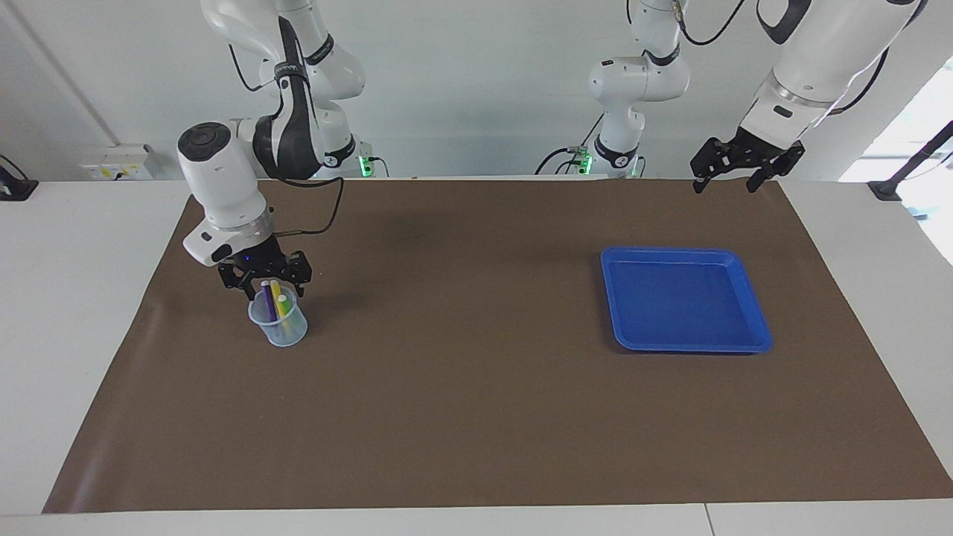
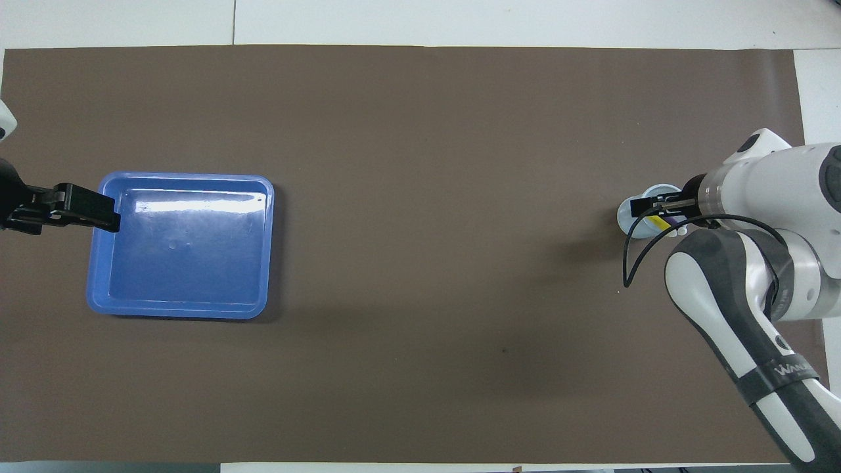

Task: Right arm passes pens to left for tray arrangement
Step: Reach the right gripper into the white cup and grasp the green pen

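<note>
Three pens stand upright in a small translucent cup (image 1: pixel 280 327) at the right arm's end of the mat: a purple pen (image 1: pixel 266 299), a yellow pen (image 1: pixel 276 292) and a green pen (image 1: pixel 285 305). My right gripper (image 1: pixel 274 286), with a blue light, is open just over the cup, and its fingers straddle the pen tops. In the overhead view it (image 2: pixel 660 213) covers part of the cup (image 2: pixel 657 192). The blue tray (image 1: pixel 685 301) lies empty at the left arm's end and shows in the overhead view (image 2: pixel 181 263). My left gripper (image 1: pixel 728 182) is open and waits in the air.
A brown mat (image 1: pixel 461 387) covers the table between the cup and the tray. A black cable (image 2: pixel 634 253) loops off the right wrist beside the cup. In the overhead view the left gripper (image 2: pixel 105 213) overlaps the tray's rim.
</note>
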Tool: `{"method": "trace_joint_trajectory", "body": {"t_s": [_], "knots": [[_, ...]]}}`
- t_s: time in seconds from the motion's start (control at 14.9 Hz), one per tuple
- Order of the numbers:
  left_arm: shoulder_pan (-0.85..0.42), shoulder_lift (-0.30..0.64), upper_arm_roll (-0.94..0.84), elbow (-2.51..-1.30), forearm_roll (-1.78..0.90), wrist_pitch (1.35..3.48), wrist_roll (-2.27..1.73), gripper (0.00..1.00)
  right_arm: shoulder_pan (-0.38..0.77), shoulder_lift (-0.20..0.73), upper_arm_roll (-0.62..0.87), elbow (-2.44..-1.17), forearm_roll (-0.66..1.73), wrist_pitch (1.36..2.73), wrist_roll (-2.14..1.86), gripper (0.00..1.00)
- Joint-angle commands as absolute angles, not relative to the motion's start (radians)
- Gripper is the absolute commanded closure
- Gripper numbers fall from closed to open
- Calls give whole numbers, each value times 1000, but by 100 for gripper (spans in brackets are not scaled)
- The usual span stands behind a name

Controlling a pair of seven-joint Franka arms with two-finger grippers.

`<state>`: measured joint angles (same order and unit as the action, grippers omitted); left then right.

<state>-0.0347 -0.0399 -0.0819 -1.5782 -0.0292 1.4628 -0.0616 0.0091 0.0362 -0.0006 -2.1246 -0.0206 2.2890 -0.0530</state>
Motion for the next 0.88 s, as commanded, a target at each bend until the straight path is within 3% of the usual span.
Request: {"method": "trace_joint_trajectory", "body": {"t_s": [0.0, 0.07, 0.81], "knots": [[-43, -51, -71, -1585, -17, 1453, -51, 0, 8, 25, 3, -2141, -3, 2307, -81, 30], [-43, -51, -71, -1585, -17, 1453, -51, 0, 8, 25, 3, -2141, -3, 2309, -77, 38], [-43, -51, -71, -1585, -17, 1453, -51, 0, 8, 17, 5, -2189, -3, 2393, -77, 39]]}}
